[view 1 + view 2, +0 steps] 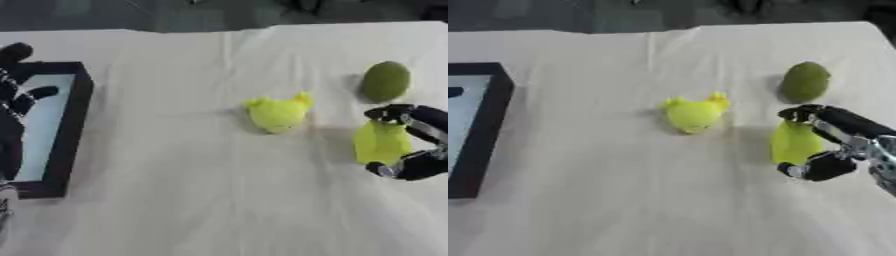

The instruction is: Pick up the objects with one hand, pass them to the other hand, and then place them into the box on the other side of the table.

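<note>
A white-clothed table [605, 200] holds a black box [77, 120] at its left edge. The left hand [16, 100] hovers over the box, fingers spread open. At right, the right hand [833, 145] is open round a yellow-green object [794, 142], possibly a pear. A yellow toy [693, 114] sits mid-table; a green fruit [805, 81] lies beyond the right hand.

black hands [833, 150] with silver joints, rounded black fingertips.

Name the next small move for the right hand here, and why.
Probably close. The right hand has fingers and thumb open round the yellow-green object, which seems still at cloth level. The black box sits across the table beside the left hand, so a handover follows.
</note>
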`<state>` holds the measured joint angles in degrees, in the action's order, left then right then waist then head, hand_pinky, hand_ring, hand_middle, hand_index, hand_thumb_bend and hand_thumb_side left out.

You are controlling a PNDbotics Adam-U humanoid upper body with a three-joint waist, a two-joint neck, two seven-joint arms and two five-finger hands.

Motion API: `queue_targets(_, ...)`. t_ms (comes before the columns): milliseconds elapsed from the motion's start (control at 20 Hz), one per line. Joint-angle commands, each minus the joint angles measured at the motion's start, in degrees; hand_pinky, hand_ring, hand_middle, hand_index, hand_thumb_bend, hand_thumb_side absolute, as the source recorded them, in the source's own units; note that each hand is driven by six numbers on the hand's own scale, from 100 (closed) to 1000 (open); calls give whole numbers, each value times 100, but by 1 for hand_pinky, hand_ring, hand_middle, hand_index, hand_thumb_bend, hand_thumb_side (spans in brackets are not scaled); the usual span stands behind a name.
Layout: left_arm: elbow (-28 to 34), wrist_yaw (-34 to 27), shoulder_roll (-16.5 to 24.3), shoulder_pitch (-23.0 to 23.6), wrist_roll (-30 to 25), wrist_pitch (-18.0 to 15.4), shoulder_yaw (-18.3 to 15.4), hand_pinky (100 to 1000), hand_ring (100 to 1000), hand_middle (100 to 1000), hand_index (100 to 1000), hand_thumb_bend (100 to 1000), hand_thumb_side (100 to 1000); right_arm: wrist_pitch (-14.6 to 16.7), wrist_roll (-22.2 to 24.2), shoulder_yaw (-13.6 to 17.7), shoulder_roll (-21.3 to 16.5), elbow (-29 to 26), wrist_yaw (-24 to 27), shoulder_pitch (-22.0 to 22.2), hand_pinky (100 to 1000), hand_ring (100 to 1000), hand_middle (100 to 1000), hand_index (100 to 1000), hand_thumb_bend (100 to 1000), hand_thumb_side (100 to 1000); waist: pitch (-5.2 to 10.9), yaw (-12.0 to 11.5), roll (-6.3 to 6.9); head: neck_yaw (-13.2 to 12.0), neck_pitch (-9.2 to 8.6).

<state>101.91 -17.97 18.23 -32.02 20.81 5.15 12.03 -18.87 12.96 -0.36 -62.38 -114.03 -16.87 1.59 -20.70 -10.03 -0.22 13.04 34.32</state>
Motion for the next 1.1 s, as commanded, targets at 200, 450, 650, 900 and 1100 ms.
queue_targets(200,127,-11,151,-101,4,17,-54,697,850,824,805,148,835,-178,-39,158,-75,-56,-52,6,887,902,870,939,485,145,-33,-9,19,54,-131)
queue_targets(450,122,-9,166,-95,0,25,-50,698,850,824,802,147,837,-313,-100,230,-36,-56,-48,15,879,892,862,934,457,104,-48,-19,9,57,-165)
queue_targets(650,120,-8,165,-99,-10,29,-41,698,851,824,800,146,838,-273,-203,225,-36,-56,63,-5,876,885,854,928,435,100,-54,-20,5,71,-186)
queue_targets(900,111,-11,170,-92,-27,37,-29,699,851,824,799,145,841,-278,-227,199,-27,-56,20,2,875,878,836,915,419,100,-59,-25,0,58,-306)
queue_targets(1100,113,-14,162,-97,-41,36,-22,699,851,824,798,145,841,-192,-252,198,14,-56,-137,90,859,813,758,878,393,100,-59,-22,-3,37,-412)
